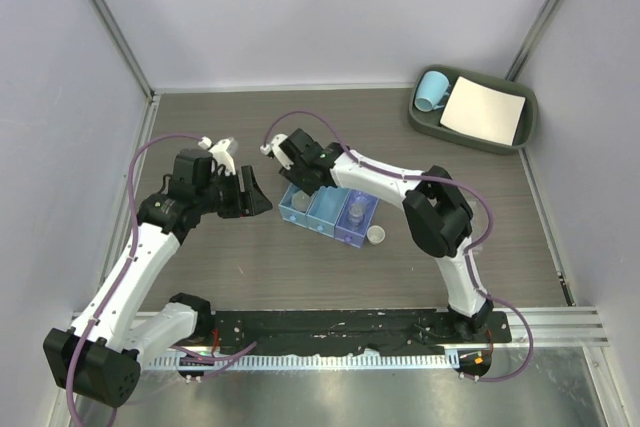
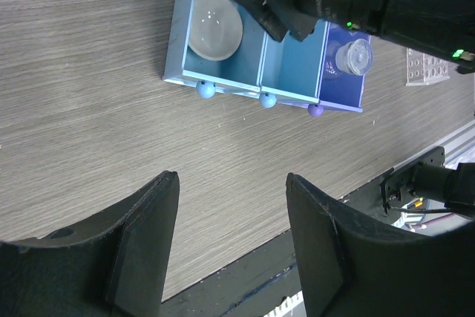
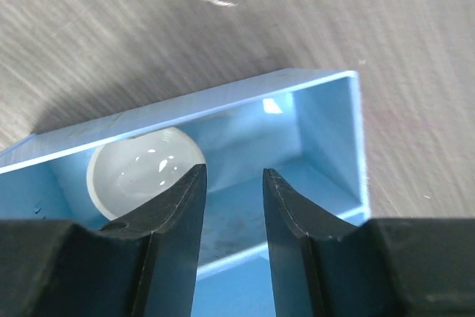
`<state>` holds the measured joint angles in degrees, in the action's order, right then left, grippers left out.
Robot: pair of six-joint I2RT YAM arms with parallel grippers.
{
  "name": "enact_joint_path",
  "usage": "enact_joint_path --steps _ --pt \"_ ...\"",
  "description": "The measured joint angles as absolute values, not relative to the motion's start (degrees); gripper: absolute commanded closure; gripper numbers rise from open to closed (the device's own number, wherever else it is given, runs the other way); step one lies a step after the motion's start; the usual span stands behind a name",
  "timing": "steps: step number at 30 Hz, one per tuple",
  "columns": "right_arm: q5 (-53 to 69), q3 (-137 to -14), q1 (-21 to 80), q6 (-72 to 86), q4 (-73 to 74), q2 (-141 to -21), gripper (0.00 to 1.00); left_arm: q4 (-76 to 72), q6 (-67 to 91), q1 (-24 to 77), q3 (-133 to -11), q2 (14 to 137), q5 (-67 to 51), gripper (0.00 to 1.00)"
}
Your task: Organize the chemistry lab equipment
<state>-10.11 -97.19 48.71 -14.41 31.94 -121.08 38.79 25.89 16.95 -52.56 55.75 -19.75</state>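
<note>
A blue three-compartment organizer (image 1: 322, 217) sits mid-table. Its left compartment holds a small white round dish (image 3: 137, 172), also in the left wrist view (image 2: 215, 26). A small clear beaker (image 2: 352, 57) stands in the purple right compartment (image 1: 357, 209). A second white dish (image 1: 376, 235) lies on the table beside the organizer. A clear tube rack (image 2: 427, 67) shows past the organizer. My right gripper (image 3: 231, 170) is open and empty, hanging over the left compartment next to the dish (image 1: 298, 179). My left gripper (image 2: 231, 177) is open and empty over bare table, left of the organizer (image 1: 262, 195).
A dark green tray (image 1: 432, 127) at the back right holds a light-blue mug (image 1: 431, 90) and a white paper sheet (image 1: 485, 110). The black base rail (image 1: 330, 325) runs along the near edge. Walls close in the left, back and right.
</note>
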Motion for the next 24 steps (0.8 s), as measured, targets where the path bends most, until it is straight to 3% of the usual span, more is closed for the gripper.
enact_joint_path --steps 6,12,19,24 --pt "-16.9 -95.8 48.6 -12.1 29.7 -114.4 0.54 38.8 25.9 17.0 -52.6 55.8 -19.7 0.36" --pt "-24.0 -88.8 48.6 -5.0 27.1 -98.9 0.52 38.8 25.9 17.0 -52.5 55.8 -19.7 0.36" --pt "-31.4 -70.6 48.6 10.7 25.9 -78.1 0.49 38.8 25.9 17.0 -52.5 55.8 -19.7 0.36" --pt "-33.6 -58.5 48.6 22.5 28.4 -71.1 0.44 38.7 25.9 17.0 -52.5 55.8 -19.8 0.36"
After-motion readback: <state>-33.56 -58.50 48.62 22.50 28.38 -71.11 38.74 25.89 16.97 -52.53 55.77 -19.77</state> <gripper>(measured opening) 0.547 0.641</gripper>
